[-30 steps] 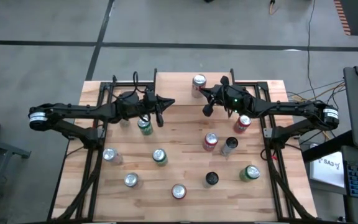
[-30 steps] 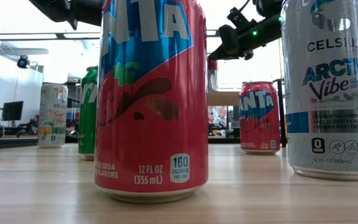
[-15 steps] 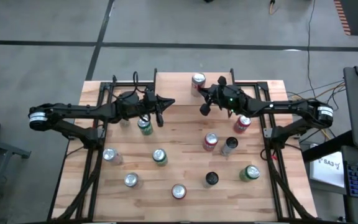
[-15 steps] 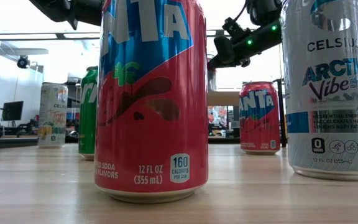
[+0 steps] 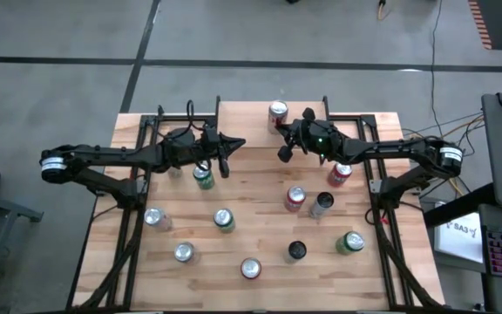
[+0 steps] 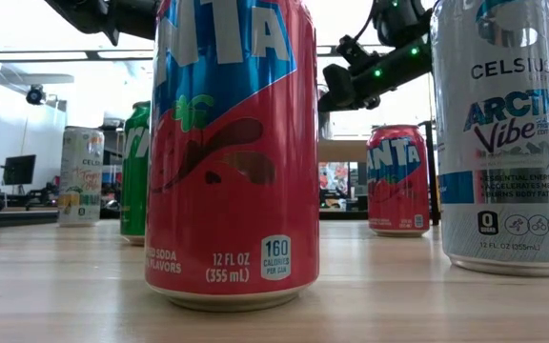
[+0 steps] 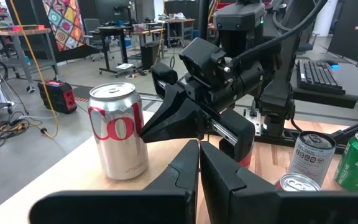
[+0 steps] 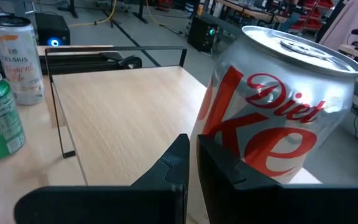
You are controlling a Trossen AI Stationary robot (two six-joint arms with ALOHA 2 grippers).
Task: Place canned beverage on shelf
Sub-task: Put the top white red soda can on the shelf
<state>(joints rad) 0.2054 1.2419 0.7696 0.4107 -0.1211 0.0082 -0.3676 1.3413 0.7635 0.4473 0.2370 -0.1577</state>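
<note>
The right arm reaches in from the table's right side, stretched toward the far middle, and its right gripper (image 5: 284, 152) hangs above the light wood top board of the low black-legged shelf (image 5: 249, 118) with its two dark fingers (image 8: 185, 162) pressed together and nothing between them. Just beside its tips, toward the far right of the shelf, stands the silver and red Diet Coke can (image 5: 278, 112), upright on the board and close in front of the fingers in the right wrist view (image 8: 272, 118), not gripped. The left arm comes in from the left side and lies level across the table, its left gripper (image 5: 225, 166) hovering at the shelf's near left edge, fingers (image 7: 188, 165) also shut tight and empty; the left wrist view looks past them at the right arm's dark wrist and the Coke can (image 7: 118, 130). A green can (image 5: 202, 177) stands just under the left gripper on the butcher-block tabletop (image 5: 260, 235). Other upright cans dot the tabletop: a red can (image 5: 339, 173) beneath the right forearm, a red Fanta can (image 5: 295, 198) and a dark grey can (image 5: 322, 204) side by side near the middle, a green can (image 5: 349, 242) at the near right, a black-topped can (image 5: 296, 251), another green can (image 5: 224, 220), and silver cans (image 5: 154, 217) along the near left. All cans look sealed.
</note>
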